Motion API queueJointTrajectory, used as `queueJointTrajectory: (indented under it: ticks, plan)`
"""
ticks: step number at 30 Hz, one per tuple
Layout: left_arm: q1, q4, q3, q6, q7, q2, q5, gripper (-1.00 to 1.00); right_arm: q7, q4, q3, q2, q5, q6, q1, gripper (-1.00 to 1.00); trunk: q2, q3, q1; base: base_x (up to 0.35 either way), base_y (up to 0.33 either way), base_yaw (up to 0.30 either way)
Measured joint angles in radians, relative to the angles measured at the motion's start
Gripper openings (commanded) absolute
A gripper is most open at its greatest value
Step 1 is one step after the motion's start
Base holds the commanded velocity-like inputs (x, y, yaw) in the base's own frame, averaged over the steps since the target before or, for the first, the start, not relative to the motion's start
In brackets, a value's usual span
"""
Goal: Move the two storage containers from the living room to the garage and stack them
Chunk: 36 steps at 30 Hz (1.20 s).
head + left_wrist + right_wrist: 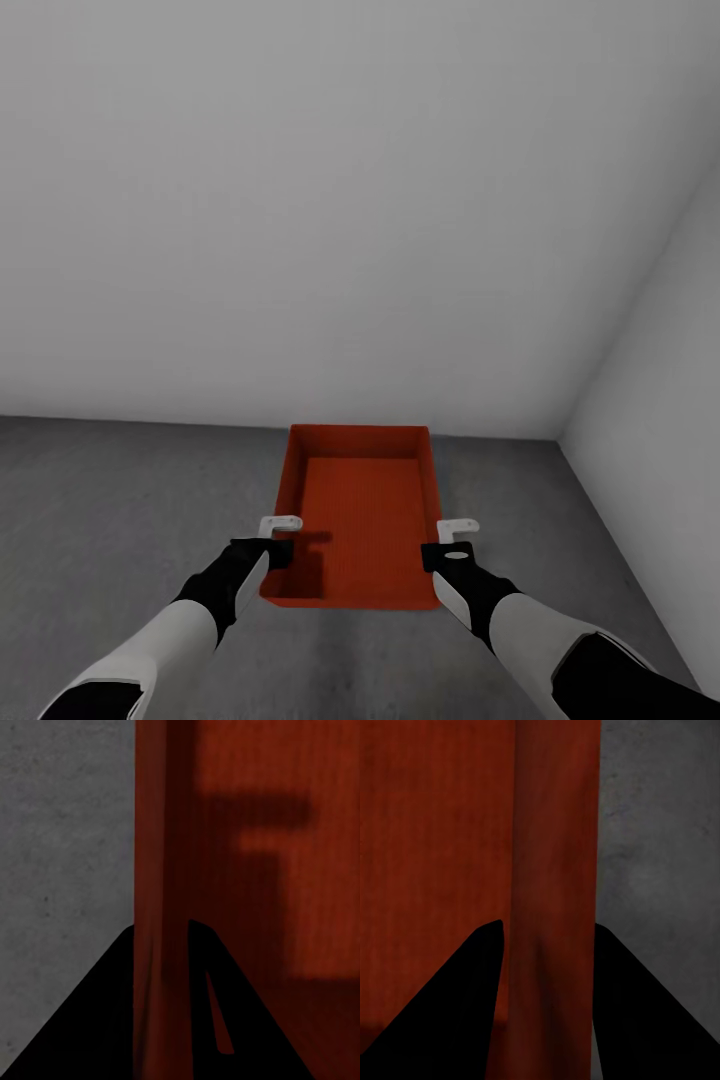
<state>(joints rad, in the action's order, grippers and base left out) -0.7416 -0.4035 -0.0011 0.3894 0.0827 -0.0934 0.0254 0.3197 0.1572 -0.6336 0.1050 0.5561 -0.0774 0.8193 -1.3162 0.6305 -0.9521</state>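
One orange-red storage container (365, 510) is straight ahead of me over the grey concrete floor (120, 500) of the garage. Whether it rests on the floor or hangs just above it, I cannot tell. My left gripper (275, 555) is shut on its left wall and my right gripper (447, 555) is shut on its right wall, both close to the near end. In the left wrist view the dark fingers of the gripper (161, 967) straddle that wall (161, 870). In the right wrist view the right gripper (547, 967) straddles the other wall (555, 832). The bin is empty inside.
A plain white wall (300, 200) rises just beyond the container. A second white wall (660, 380) closes the corner on the right. Bare concrete (60, 832) spreads out to the left, and a narrower strip (660, 832) lies to the right of the bin.
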Motion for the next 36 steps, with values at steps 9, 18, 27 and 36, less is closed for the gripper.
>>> queueJointTrajectory:
  ticks: [9, 18, 27, 36]
  plan:
    - [0.000, 0.000, 0.005, -0.008, 0.000, -0.004, -0.009, -1.00, -0.004, 0.000, 0.000, -0.003, 0.000, 0.007, 0.000, -1.00, -0.063, 0.043, -0.035, 0.000, 0.000, 0.000]
    - [0.000, 0.001, 0.003, -0.019, 0.000, -0.004, -0.007, -1.00, -0.003, -0.002, -0.001, -0.003, 0.000, 0.019, 0.000, -1.00, -0.126, 0.086, -0.069, 0.000, 0.000, 0.000]
    - [0.000, 0.001, 0.001, -0.013, 0.000, -0.002, -0.006, -1.00, -0.004, -0.009, 0.002, 0.000, 0.000, 0.019, 0.000, -1.00, -0.189, 0.128, -0.104, 0.000, 0.000, 0.000]
    - [0.000, 0.000, 0.004, -0.014, 0.000, -0.004, -0.010, -1.00, -0.006, -0.009, 0.003, -0.002, 0.000, 0.020, 0.000, -1.00, -0.252, 0.171, -0.138, 0.000, 0.000, 0.000]
